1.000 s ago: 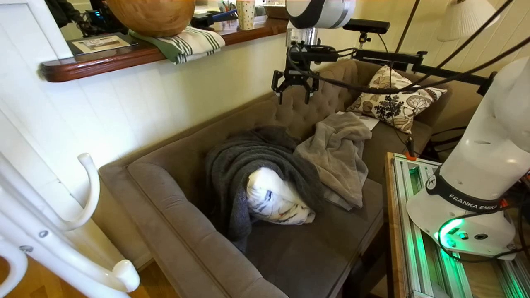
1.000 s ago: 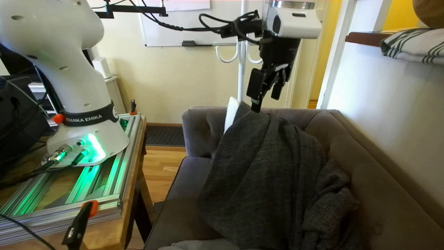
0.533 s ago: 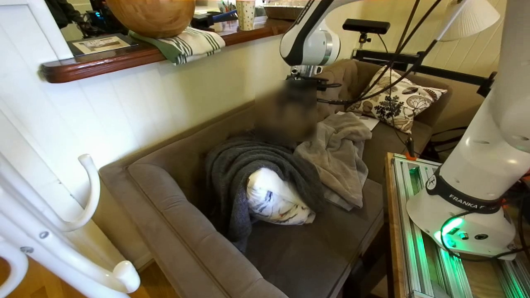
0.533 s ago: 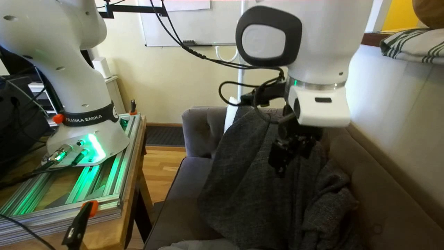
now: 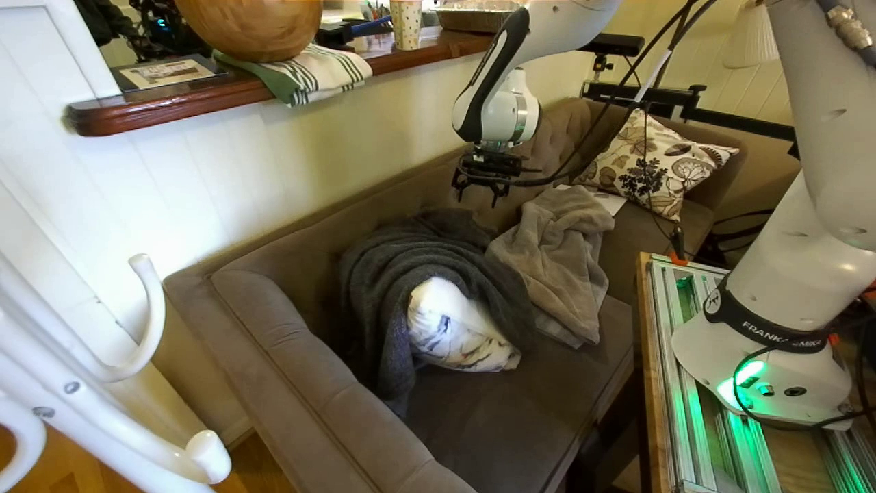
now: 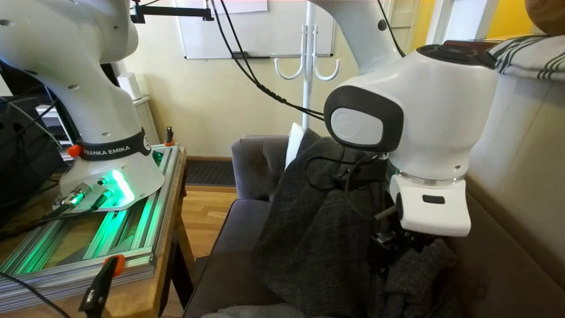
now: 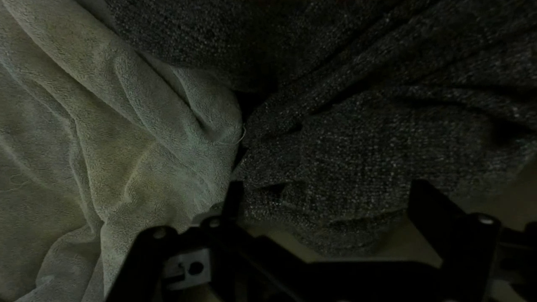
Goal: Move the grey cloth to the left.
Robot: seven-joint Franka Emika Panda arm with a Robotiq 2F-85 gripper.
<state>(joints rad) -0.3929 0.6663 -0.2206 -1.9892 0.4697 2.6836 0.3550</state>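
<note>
A dark grey woven cloth (image 5: 438, 253) lies bunched over a white patterned pillow (image 5: 455, 339) on the sofa. It also fills the middle of an exterior view (image 6: 318, 229). A lighter grey plush cloth (image 5: 558, 257) lies beside it. My gripper (image 5: 478, 198) is open and empty above the rear of the dark cloth, near the sofa back. In the wrist view, the gripper (image 7: 327, 184) has its fingers wide apart over a fold of the dark cloth (image 7: 356, 155), with the lighter cloth (image 7: 126, 126) at the left. Contact cannot be told. In an exterior view the fingers blend into the cloth.
The tufted sofa (image 5: 287, 342) has its back along the wall. A wooden ledge (image 5: 171, 109) above holds a bowl (image 5: 253, 24) and a striped towel (image 5: 321, 68). A flowered pillow (image 5: 657, 164) lies at the sofa's far end. A white coat rack (image 5: 102, 411) stands nearby.
My gripper has come down toward the sofa and the rear of the dark cloth, and the wrist has turned. It is open at the start and now. The cloths have not moved.
</note>
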